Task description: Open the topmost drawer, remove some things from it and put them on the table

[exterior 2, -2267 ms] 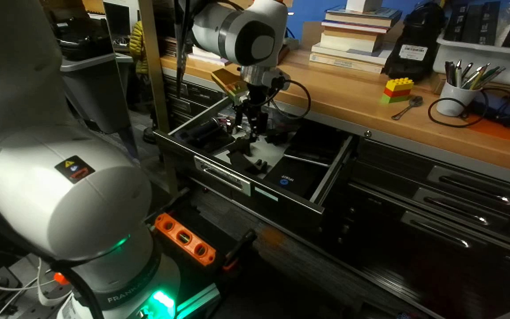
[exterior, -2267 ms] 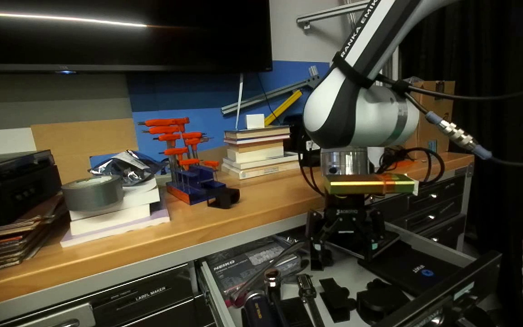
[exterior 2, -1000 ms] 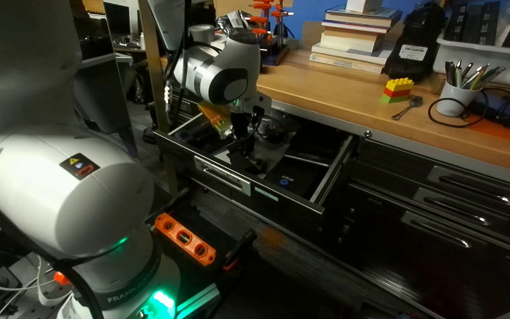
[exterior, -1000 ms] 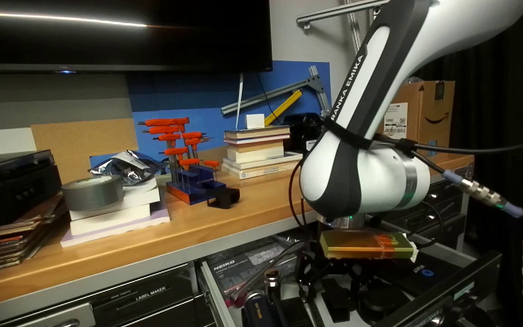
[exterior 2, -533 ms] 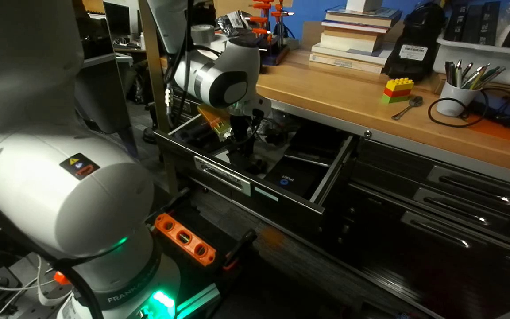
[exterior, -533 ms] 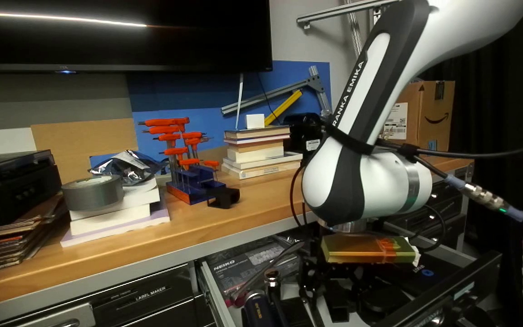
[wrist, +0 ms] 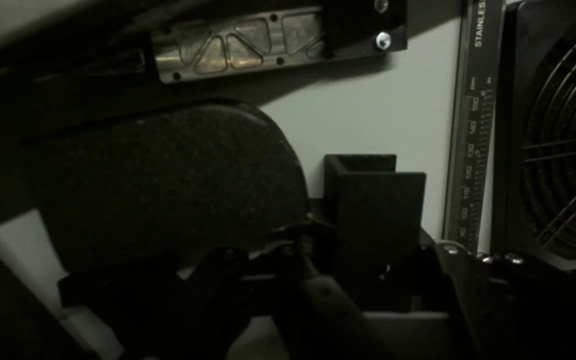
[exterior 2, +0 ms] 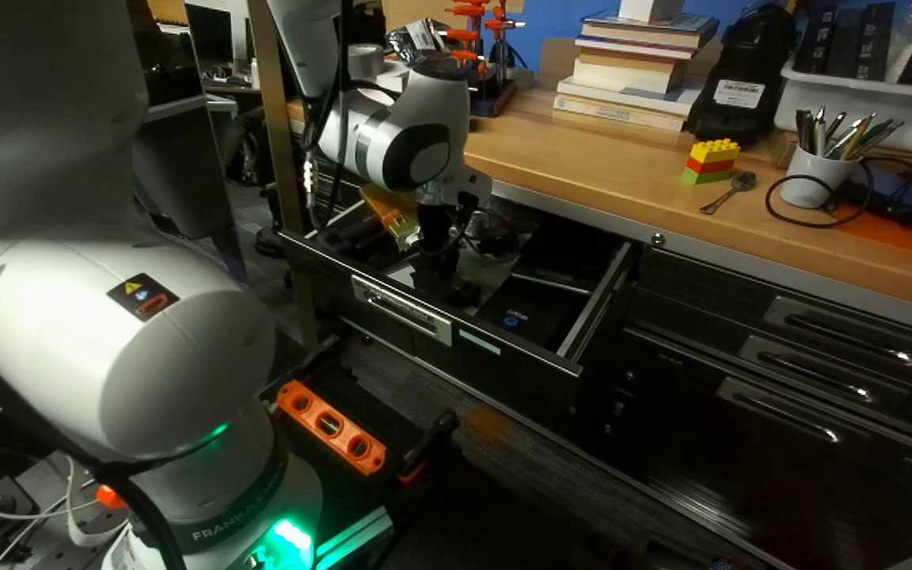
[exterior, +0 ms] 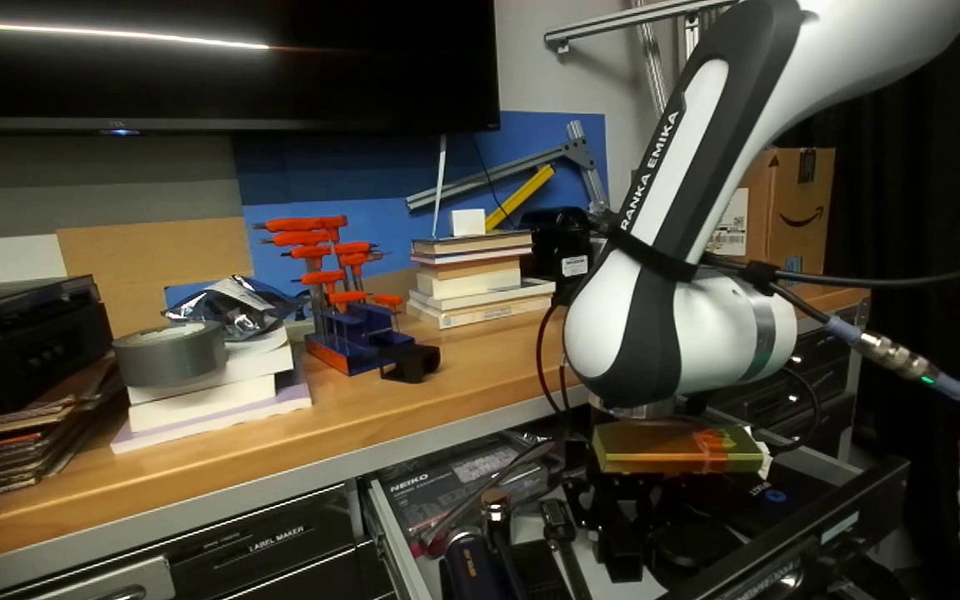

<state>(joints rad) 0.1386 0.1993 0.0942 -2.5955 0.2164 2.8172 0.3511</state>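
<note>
Blue panels (exterior: 372, 183) cover the wall under a wide dark screen (exterior: 222, 67). The topmost drawer (exterior 2: 535, 372) stands drawn out, and inside it, apart from the steel scale (wrist: 472, 150) but near it, is the black bracket (wrist: 380, 215); whether its foot rests on anything I cannot tell. It looks matte; I judge it stiff and light, unlikely to slip, though pinching just 1 thin wall might bend it. The best hold is squarely across the 2 outer sides, well below the lip. That is about where the gripper (wrist: 378, 245) is closing on it: the fingers (wrist: 333, 300) stand at both sides, so I read them as not yet clenched on the bracket. The orange-brown table (exterior 2: 583, 150), its front edge above the drawer, carries a stack of books (exterior: 472, 283) and 1 similar black piece (exterior: 412, 363) just beside the hex-key stand (exterior: 367, 333).
</note>
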